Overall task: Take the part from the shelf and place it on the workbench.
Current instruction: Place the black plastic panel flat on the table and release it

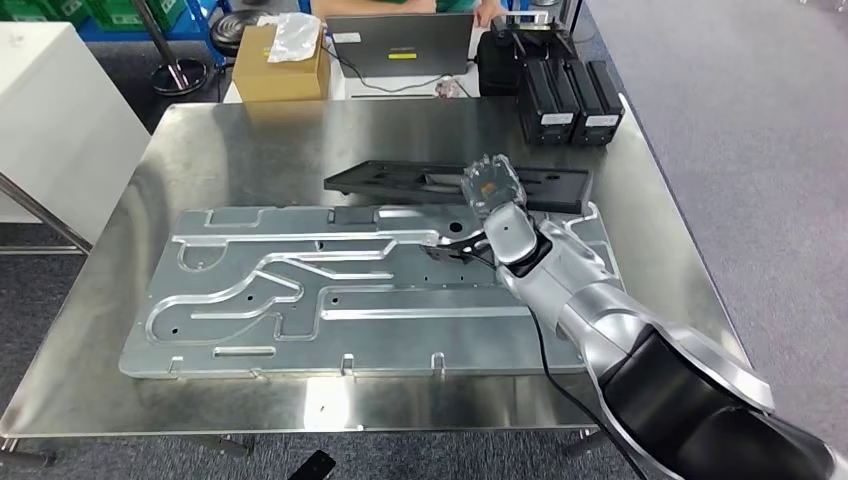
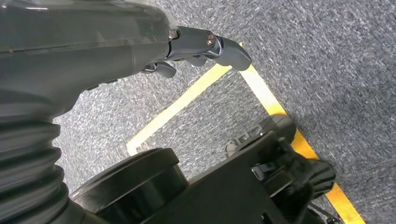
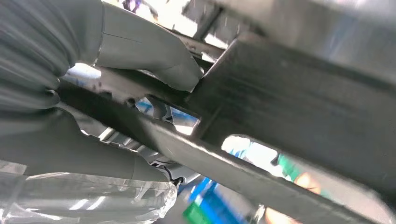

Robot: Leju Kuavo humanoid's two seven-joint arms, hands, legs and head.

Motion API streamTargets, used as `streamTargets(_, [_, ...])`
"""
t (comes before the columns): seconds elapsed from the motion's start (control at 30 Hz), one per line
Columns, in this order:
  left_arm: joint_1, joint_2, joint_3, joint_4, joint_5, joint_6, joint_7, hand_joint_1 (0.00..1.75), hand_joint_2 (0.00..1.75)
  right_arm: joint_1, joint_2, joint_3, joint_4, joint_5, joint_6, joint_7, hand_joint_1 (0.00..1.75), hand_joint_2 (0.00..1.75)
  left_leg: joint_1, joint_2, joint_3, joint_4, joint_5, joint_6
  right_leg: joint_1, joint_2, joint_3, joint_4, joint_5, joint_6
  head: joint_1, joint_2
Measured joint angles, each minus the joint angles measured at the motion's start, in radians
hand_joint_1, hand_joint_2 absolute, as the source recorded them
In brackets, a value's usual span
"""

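The right hand (image 1: 497,222) grips the flat black slotted part (image 1: 400,182), which is held above the steel workbench (image 1: 250,140) at twelve o'clock from the grooved aluminium plate (image 1: 330,300). I'd judge this the placing step; next comes letting go. The left hand (image 2: 205,46) hangs over carpet, fingers loosely curled, holding nothing.

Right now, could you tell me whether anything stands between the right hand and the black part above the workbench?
Nothing visible does: the right hand is already at the black part, its thumb against the part's edge.
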Motion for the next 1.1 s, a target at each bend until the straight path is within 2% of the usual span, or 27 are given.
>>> streamTargets(0.07, [0.002,0.0,0.0,0.0,-0.004,0.0,0.0,0.0,1.75,0.001,0.001,0.022,0.002,0.02,-0.058,0.029,1.75,1.75,0.001,0.001,-0.061,0.133,-0.058,-0.004,0.002,0.0,0.0,0.001,-0.001,-0.005,-0.001,0.0])
streamTargets(0.1, [0.004,0.0,0.0,0.0,-0.006,0.0,0.0,0.0,1.75,0.002,0.001,0.032,0.004,0.028,-0.088,0.042,1.75,1.75,0.001,0.001,-0.082,0.176,-0.068,-0.006,0.003,0.0,0.0,0.002,-0.002,-0.006,-0.001,0.0])
streamTargets(0.13, [0.005,0.0,0.0,0.0,-0.007,0.0,0.0,0.0,1.75,0.002,0.001,0.039,0.005,0.033,-0.113,0.052,1.75,1.75,0.001,0.001,-0.087,0.184,-0.059,-0.006,0.003,0.0,0.0,0.004,-0.004,-0.007,-0.001,0.0])
streamTargets(0.17, [0.005,0.0,0.0,0.0,-0.009,0.0,0.0,0.0,1.75,0.003,0.001,0.044,0.006,0.037,-0.131,0.059,1.75,1.75,0.001,0.001,-0.073,0.152,-0.032,-0.005,0.003,0.001,0.001,0.006,-0.005,-0.007,-0.001,0.0])
streamTargets(0.23, [0.003,0.0,0.0,0.0,-0.013,0.0,-0.001,0.0,1.75,0.001,0.001,0.051,0.007,0.04,-0.155,0.07,1.75,1.75,0.0,0.001,-0.012,0.022,0.034,-0.001,0.005,0.002,0.003,0.012,-0.011,-0.003,0.0,0.0])
streamTargets(0.3, [0.0,0.0,0.0,0.0,-0.017,0.0,-0.002,0.0,1.75,-0.001,0.001,0.054,0.008,0.046,-0.187,0.088,1.75,1.75,-0.002,0.0,0.03,-0.07,0.062,0.006,0.008,0.003,0.0,0.017,-0.014,0.005,0.0,0.0])
streamTargets(0.4, [-0.006,-0.002,0.0,0.0,-0.023,0.001,-0.005,0.0,1.75,-0.002,0.0,0.057,0.009,0.06,-0.287,0.13,1.75,1.75,-0.003,-0.001,0.034,-0.088,0.062,0.02,0.008,0.003,-0.006,0.018,-0.014,0.018,0.0,0.0])
streamTargets(0.47, [-0.017,-0.004,0.0,-0.001,-0.027,0.004,-0.008,0.0,1.75,-0.009,0.0,0.055,0.009,0.07,-0.355,0.16,1.75,1.75,0.0,-0.001,0.038,-0.095,0.067,0.03,0.006,0.002,-0.02,0.053,-0.038,0.028,0.001,0.0])
streamTargets(0.5, [-0.025,-0.007,0.0,-0.001,-0.028,0.005,-0.009,0.0,1.75,-0.014,0.0,0.052,0.009,0.073,-0.382,0.172,1.75,1.75,0.002,-0.001,0.04,-0.098,0.068,0.034,0.005,0.002,-0.041,0.1,-0.065,0.033,0.001,0.0])
streamTargets(0.57, [-0.039,-0.011,0.001,-0.002,-0.029,0.008,-0.013,0.0,1.75,-0.022,0.0,0.044,0.009,0.077,-0.418,0.187,1.75,1.75,0.001,-0.001,0.04,-0.098,0.068,0.038,0.003,0.001,-0.104,0.231,-0.124,0.04,0.001,0.0])
streamTargets(0.6, [-0.043,-0.013,0.002,-0.002,-0.029,0.01,-0.014,0.0,1.75,-0.024,0.001,0.04,0.009,0.077,-0.427,0.19,1.75,1.75,0.001,-0.001,0.041,-0.097,0.067,0.039,0.001,0.001,-0.13,0.282,-0.138,0.042,0.001,0.0])
streamTargets(0.63, [-0.046,-0.015,0.003,-0.002,-0.028,0.011,-0.015,0.0,1.75,-0.025,0.001,0.035,0.009,0.075,-0.431,0.19,1.75,1.75,0.002,-0.001,0.041,-0.097,0.066,0.039,0.0,0.001,-0.141,0.3,-0.133,0.043,0.001,0.0])
streamTargets(0.67, [-0.049,-0.017,0.004,-0.002,-0.028,0.012,-0.016,0.0,1.75,-0.025,0.002,0.029,0.009,0.071,-0.433,0.187,1.75,1.75,0.002,-0.001,0.043,-0.096,0.066,0.039,-0.002,0.0,-0.132,0.277,-0.108,0.043,0.001,0.0])
streamTargets(0.73, [-0.052,-0.02,0.007,-0.002,-0.027,0.014,-0.018,0.0,1.75,-0.027,0.004,0.016,0.009,0.062,-0.435,0.179,1.75,1.75,0.001,-0.003,0.044,-0.094,0.063,0.036,-0.003,-0.001,-0.071,0.146,-0.039,0.037,0.001,0.0])
streamTargets(0.77, [-0.055,-0.021,0.009,-0.002,-0.027,0.015,-0.019,0.0,1.75,-0.03,0.005,0.008,0.008,0.058,-0.436,0.175,1.75,1.75,0.0,-0.004,0.043,-0.092,0.061,0.032,-0.001,-0.001,-0.042,0.082,-0.016,0.034,0.001,0.0])
streamTargets(0.8, [-0.058,-0.022,0.011,-0.002,-0.027,0.016,-0.019,0.0,1.75,-0.031,0.006,0.0,0.005,0.053,-0.438,0.17,1.75,1.75,-0.002,-0.005,0.042,-0.092,0.06,0.028,0.001,-0.001,-0.024,0.041,-0.005,0.03,0.001,0.0])
streamTargets(0.83, [-0.06,-0.023,0.012,-0.002,-0.027,0.017,-0.018,0.0,1.75,-0.032,0.007,-0.008,0.001,0.049,-0.439,0.165,1.75,1.75,-0.003,-0.004,0.04,-0.092,0.06,0.023,0.004,0.0,-0.017,0.022,-0.005,0.027,0.0,0.0])
streamTargets(0.93, [-0.066,-0.023,0.016,-0.002,-0.028,0.018,-0.017,0.0,1.75,-0.024,0.007,-0.032,-0.029,0.036,-0.442,0.137,1.75,1.75,-0.003,-0.002,0.037,-0.088,0.053,0.007,0.003,0.004,-0.015,0.014,-0.001,0.011,0.0,0.0])
streamTargets(1.0, [-0.071,-0.025,0.019,-0.002,-0.032,0.018,-0.018,0.0,1.75,-0.004,0.005,-0.06,-0.079,0.031,-0.442,0.101,1.75,1.75,-0.001,0.0,0.012,-0.027,0.013,0.0,-0.001,0.004,-0.01,0.007,0.002,-0.001,0.0,0.0])
streamTargets(1.07, [-0.075,-0.027,0.021,-0.002,-0.036,0.018,-0.02,0.0,1.75,0.031,0.003,-0.1,-0.139,0.032,-0.444,0.062,1.75,1.75,0.0,0.001,-0.044,0.103,-0.048,-0.004,0.002,0.004,-0.008,0.007,0.0,-0.007,-0.001,0.0])
streamTargets(1.1, [-0.076,-0.027,0.021,-0.002,-0.037,0.018,-0.021,0.0,1.75,0.053,0.003,-0.121,-0.166,0.036,-0.445,0.047,1.75,1.75,0.0,0.001,-0.072,0.162,-0.067,-0.006,0.003,0.004,-0.007,0.007,-0.001,-0.009,-0.001,0.0])
